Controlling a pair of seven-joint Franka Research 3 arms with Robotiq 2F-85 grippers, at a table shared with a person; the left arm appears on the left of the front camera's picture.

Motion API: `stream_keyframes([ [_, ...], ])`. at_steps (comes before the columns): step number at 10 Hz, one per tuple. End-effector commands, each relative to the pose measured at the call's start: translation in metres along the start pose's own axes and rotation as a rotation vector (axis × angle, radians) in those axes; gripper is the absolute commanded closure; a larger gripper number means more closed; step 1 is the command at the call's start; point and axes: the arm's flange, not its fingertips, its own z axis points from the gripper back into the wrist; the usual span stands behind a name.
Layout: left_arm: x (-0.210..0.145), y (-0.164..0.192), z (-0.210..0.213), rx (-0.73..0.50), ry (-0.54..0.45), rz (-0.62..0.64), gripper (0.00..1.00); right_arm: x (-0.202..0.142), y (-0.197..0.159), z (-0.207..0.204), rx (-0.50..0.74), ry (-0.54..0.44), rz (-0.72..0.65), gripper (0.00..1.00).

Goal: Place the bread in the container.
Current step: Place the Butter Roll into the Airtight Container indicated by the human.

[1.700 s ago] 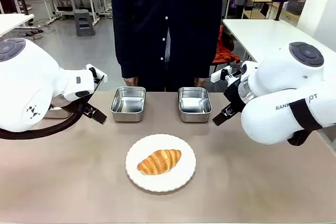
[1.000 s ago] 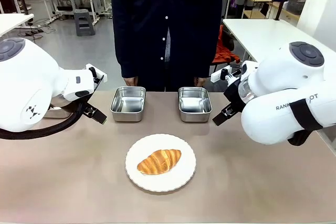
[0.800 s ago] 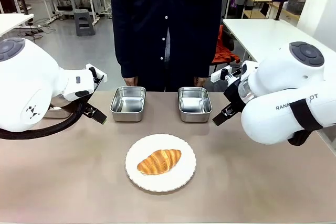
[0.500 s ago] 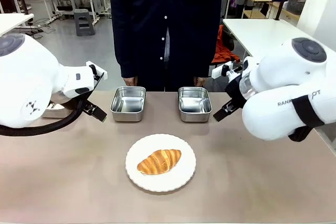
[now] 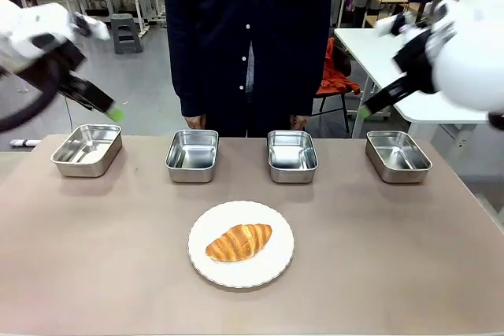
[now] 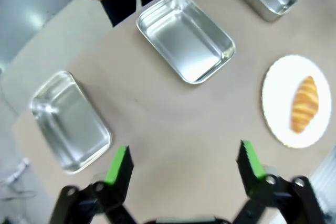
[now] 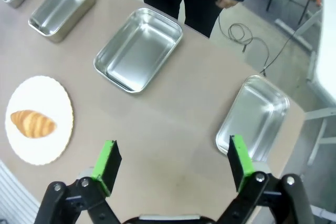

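Observation:
The bread, a golden-brown croissant (image 5: 239, 242), lies on a round white plate (image 5: 272, 270) at the table's front middle. Several alike steel containers stand in a row behind it: far left (image 5: 87, 149), inner left (image 5: 192, 155), inner right (image 5: 292, 156), far right (image 5: 398, 156); all hold nothing. My left gripper (image 6: 184, 161) hangs open high above the far left pan (image 6: 68, 121), with the croissant (image 6: 304, 103) off to its right. My right gripper (image 7: 172, 163) hangs open high above the table's right end, beside the far right pan (image 7: 253, 116); its view has the croissant (image 7: 32, 123) at left.
A person in a dark buttoned top stands at the far edge, hands (image 5: 195, 121) (image 5: 302, 123) resting just behind the two inner pans. A white table (image 5: 394, 53) stands behind at right. Bare tabletop surrounds the plate.
Both arms have lifted up and outward from low beside the inner pans. The two outer pans, covered before, now show. Croissant, plate and pans have not moved.

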Motion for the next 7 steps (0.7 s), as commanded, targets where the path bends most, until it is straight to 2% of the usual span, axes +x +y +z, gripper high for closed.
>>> stream_keyframes([
  [1, -0.019, 0.055, 0.020, -0.122, 0.000, -0.061, 0.00, -0.025, -0.052, 0.030, 0.116, -0.064, 0.019, 0.00],
  [2, -0.035, 0.083, 0.035, -0.153, -0.022, -0.072, 0.00, -0.040, -0.074, 0.043, 0.175, -0.113, 0.030, 0.00],
  [3, -0.048, 0.096, 0.041, -0.190, -0.045, -0.101, 0.00, -0.051, -0.085, 0.048, 0.216, -0.124, 0.051, 0.00],
  [4, -0.056, 0.100, 0.043, -0.167, -0.091, -0.103, 0.00, -0.059, -0.090, 0.048, 0.236, -0.158, 0.101, 0.00],
  [5, -0.058, 0.095, 0.037, -0.107, -0.050, -0.062, 0.00, -0.063, -0.079, 0.040, 0.239, -0.131, 0.088, 0.00],
  [6, -0.062, 0.095, 0.052, -0.150, -0.063, -0.087, 0.00, -0.061, -0.088, 0.055, 0.168, -0.126, 0.046, 0.00],
  [7, -0.062, 0.095, 0.052, -0.150, -0.063, -0.087, 0.00, -0.061, -0.088, 0.055, 0.168, -0.126, 0.046, 0.00],
])
